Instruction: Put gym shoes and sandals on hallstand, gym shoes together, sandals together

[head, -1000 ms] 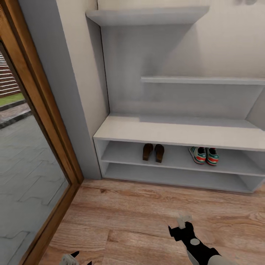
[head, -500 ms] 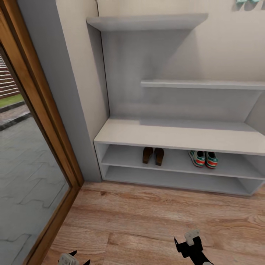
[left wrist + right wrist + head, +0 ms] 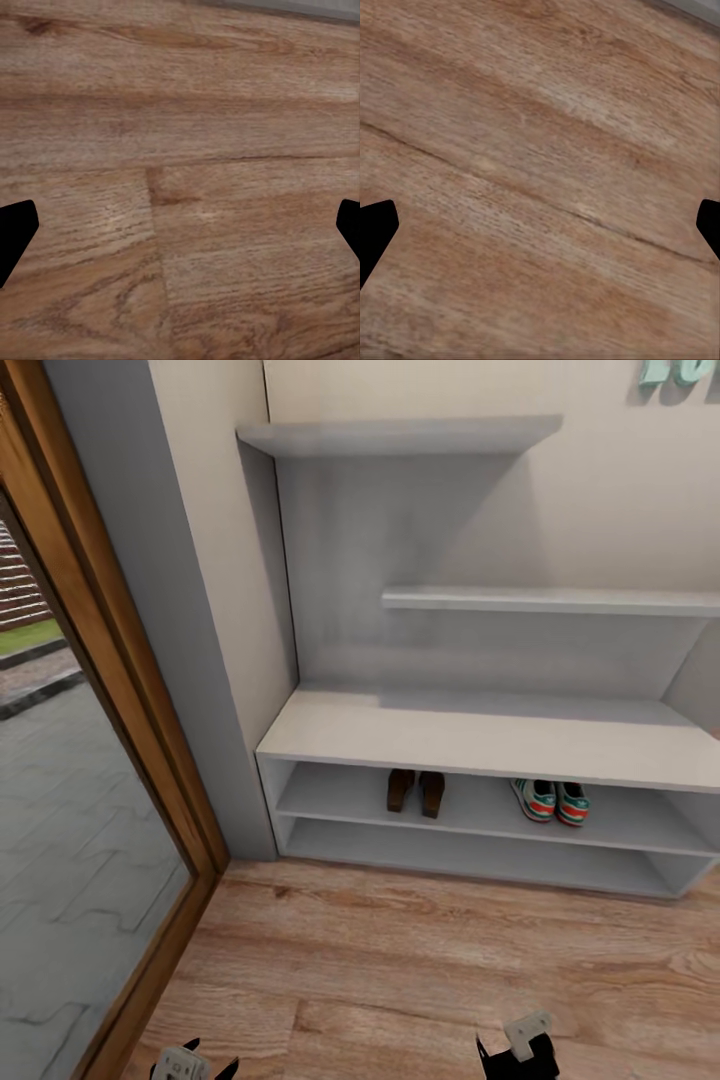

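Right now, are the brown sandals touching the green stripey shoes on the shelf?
Apart. In the head view the two sandals sit toward the shelf's middle and the two gym shoes further right, with bare hallstand shelf between them.

Lower centre, brown sandals (image 3: 417,792) and striped white gym shoes (image 3: 552,801) sit paired on the hallstand (image 3: 480,735)'s upper open shelf.

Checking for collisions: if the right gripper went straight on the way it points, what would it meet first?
Probably the light brown wood-plank floor: the open right gripper faces bare boards, nothing between; distance unclear.
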Controlling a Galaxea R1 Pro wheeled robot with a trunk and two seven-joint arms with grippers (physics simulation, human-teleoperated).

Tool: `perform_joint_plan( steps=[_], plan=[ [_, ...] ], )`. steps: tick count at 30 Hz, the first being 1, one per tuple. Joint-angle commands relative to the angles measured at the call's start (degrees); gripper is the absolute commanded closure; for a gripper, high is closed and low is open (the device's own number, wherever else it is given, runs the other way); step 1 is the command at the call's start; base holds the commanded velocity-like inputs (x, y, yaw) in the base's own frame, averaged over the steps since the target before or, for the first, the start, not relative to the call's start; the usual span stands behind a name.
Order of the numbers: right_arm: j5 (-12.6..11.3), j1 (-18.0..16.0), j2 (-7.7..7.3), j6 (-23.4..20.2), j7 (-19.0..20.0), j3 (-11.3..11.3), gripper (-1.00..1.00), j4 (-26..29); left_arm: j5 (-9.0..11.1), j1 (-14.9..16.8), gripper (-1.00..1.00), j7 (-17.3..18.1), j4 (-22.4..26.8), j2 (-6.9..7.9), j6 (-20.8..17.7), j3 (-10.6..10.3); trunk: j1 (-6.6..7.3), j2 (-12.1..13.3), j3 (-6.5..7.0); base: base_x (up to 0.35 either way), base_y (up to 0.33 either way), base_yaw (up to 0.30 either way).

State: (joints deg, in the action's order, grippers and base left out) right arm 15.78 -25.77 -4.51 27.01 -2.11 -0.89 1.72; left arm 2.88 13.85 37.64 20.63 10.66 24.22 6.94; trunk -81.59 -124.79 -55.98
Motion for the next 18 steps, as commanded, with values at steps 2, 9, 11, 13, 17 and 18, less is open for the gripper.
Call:
perform_joint_plan(
  steps=[2, 9, 11, 13, 17, 18],
  plan=[
    [0.3, 0.2, -0.03, 0.2, -0.2, 0.0, -1.0, -0.1, 0.3, 0.0, -1.0, 0.3, -0.1, -0.02, -0.1, 0.3, 0.46, 0.8, 0.32, 0.0, 0.0, 0.0],
    [-1.0, 1.4, -0.05, 0.3, -0.3, 0.2, -1.0, -0.1, 0.3, 0.0, -1.0, -1.4, -0.1, -0.02, 0.0, 0.3, 1.99, 3.6, 1.58, 0.0, 0.0, 0.0],
    [-1.7, 1.7, -0.05, 0.5, -0.3, 0.2, -1.0, 0.0, 0.3, 0.0, -1.0, -2.0, -0.1, -0.02, 0.0, 0.3, 2.43, 4.4, 1.93, 0.0, 0.0, 0.0],
    [-2.3, 2.1, -0.05, 1.0, -0.3, 0.2, -1.0, 0.0, 0.3, 0.0, -1.0, -2.4, -0.1, -0.02, 0.0, 0.3, 2.87, 5.2, 2.29, 0.0, 0.0, 0.0],
    [-3.4, 2.7, -0.06, 3.1, -0.3, 0.2, -1.0, -0.1, 0.5, 0.0, -1.0, -3.0, 0.0, -0.02, 0.0, 0.3, 3.75, 6.8, 3.01, 0.0, 0.0, 0.0],
    [-3.6, 2.9, -0.06, 3.8, -0.3, 0.2, -1.0, -0.1, 0.6, 0.0, -1.0, -3.1, 0.0, -0.02, 0.0, 0.3, 3.97, 7.2, 3.19, 0.0, 0.0, 0.0]
  ],
)
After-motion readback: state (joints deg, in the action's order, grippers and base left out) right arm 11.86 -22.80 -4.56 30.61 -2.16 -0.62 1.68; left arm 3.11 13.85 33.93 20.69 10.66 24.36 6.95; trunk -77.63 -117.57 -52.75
